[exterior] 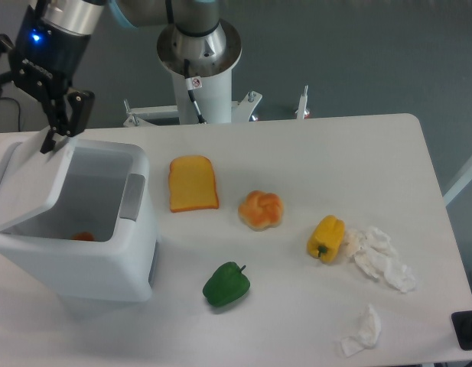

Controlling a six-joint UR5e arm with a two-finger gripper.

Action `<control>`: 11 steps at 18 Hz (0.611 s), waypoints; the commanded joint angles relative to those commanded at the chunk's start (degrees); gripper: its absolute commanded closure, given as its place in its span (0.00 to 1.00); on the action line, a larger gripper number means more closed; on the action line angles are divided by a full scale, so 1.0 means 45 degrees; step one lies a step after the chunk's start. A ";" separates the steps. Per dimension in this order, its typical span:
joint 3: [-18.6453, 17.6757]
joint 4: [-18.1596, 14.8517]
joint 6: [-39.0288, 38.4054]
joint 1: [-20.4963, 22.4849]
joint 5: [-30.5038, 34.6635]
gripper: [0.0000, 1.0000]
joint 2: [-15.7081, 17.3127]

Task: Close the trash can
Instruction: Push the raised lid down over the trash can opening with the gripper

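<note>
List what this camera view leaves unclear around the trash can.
- End effector: dark fingers overlap the lid; open or shut unreadable.
- Orange item in the trash can: mostly hidden by the front wall.
- Hinge: hidden behind the lid.

No words, brands or numbers can be read anywhere in the view. The only sign is a small white sticker [194, 82] with a red mark on the arm's white base column [203, 95]; it is too small to make out what it says or shows. The trash can [90, 252], the food and the crumpled paper on the desk [312, 168] carry no lettering that can be seen.
</note>
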 joint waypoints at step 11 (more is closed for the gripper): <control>-0.0137 0.0098 0.0039 0.0429 0.0178 0.00 -0.0234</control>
